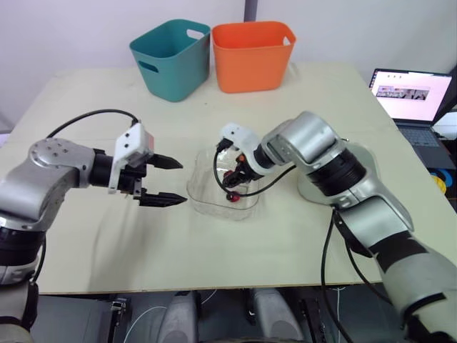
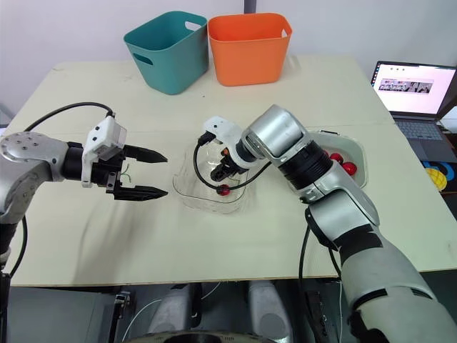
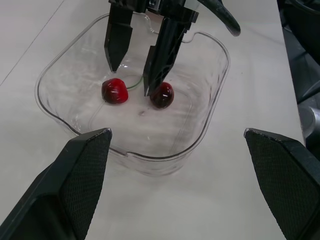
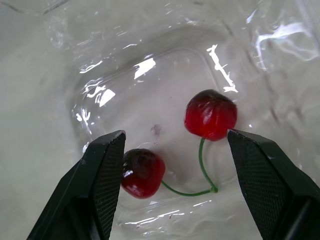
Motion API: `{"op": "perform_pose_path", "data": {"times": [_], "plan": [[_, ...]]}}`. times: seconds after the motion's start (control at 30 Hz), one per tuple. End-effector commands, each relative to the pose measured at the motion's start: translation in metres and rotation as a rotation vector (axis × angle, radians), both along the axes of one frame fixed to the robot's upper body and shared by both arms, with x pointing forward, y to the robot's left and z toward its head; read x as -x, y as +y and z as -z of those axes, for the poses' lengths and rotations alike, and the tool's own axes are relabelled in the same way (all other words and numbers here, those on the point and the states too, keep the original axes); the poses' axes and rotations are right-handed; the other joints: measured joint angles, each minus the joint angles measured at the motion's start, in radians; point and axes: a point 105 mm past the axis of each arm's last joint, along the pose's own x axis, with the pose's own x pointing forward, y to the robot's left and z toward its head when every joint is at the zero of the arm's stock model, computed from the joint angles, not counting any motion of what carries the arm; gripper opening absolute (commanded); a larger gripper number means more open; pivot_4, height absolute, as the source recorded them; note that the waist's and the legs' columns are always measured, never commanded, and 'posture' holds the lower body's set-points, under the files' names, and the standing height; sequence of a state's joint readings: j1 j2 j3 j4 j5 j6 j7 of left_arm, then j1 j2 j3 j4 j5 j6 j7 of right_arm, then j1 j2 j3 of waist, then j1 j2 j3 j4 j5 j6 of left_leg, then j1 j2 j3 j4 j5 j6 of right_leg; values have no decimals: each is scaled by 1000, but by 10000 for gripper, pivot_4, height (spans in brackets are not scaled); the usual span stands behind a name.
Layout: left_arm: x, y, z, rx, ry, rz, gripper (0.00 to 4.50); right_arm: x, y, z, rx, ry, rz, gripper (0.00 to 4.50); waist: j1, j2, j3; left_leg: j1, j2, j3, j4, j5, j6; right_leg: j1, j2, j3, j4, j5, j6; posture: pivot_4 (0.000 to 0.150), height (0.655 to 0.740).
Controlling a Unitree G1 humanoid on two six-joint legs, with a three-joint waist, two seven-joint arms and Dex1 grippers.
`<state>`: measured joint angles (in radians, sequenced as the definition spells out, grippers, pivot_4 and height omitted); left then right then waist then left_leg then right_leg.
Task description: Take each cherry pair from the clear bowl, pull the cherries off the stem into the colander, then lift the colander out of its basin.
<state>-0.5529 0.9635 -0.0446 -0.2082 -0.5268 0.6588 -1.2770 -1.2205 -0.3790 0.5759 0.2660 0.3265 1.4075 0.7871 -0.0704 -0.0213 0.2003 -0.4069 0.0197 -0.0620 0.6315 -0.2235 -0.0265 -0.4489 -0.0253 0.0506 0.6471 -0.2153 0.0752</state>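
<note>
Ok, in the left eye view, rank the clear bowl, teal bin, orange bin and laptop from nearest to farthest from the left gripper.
From the left gripper:
1. Clear bowl, just beyond its fingertips.
2. Teal bin, at the far side.
3. Orange bin, right of the teal one.
4. Laptop, far right.

So the clear bowl sits mid worktop with the cherry pair lying in it. The basin, colander inside, is right of it toward the right edge. A bin and a second bin on its right stand at the far edge. A laptop is past the right edge.
</note>
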Motion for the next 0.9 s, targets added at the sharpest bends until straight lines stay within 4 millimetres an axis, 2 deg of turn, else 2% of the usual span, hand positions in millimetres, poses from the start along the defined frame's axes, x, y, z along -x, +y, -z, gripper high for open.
{"op": "perform_pose_path", "data": {"times": [0.03, 0.2, 0.4, 0.5, 0.77, 0.9], "plan": [[-1, -1, -10, 2, -59, 2, 45000, -9, 1, -10, 7, -62, -12, 34964, 0, 0, 0, 0, 0, 0, 0, 0, 0, 0, 0, 0, 0, 0, 0, 1500, 7400], [-1, -1, -8, 5, -59, 2, 45000, -13, 4, -2, 38, -105, -38, 34964, 0, 0, 0, 0, 0, 0, 0, 0, 0, 0, 0, 0, 0, 0, 0, 1500, 7400], [-1, -1, -8, 5, -61, -4, 45000, -9, 15, 2, 24, -142, -136, 34964, 0, 0, 0, 0, 0, 0, 0, 0, 0, 0, 0, 0, 0, 0, 0, 1500, 7400], [-1, -1, -8, 4, -63, -7, 45000, 0, 22, -1, -11, -128, -213, 34964, 0, 0, 0, 0, 0, 0, 0, 0, 0, 0, 0, 0, 0, 0, 0, 1500, 7400], [-4, -1, -10, -1, -74, -9, 45000, 22, 26, -12, -33, -104, -393, 34964, 1, 0, 0, 0, 0, 0, 0, 0, 0, 0, 0, 0, 0, 0, 0, 1500, 7400], [-5, -1, -10, -1, -76, -10, 45000, 20, 15, -18, 37, -184, -478, 34964, 1, 0, 0, 0, 0, 0, 0, 0, 0, 0, 0, 0, 0, 0, 1, 1500, 7400]]}}
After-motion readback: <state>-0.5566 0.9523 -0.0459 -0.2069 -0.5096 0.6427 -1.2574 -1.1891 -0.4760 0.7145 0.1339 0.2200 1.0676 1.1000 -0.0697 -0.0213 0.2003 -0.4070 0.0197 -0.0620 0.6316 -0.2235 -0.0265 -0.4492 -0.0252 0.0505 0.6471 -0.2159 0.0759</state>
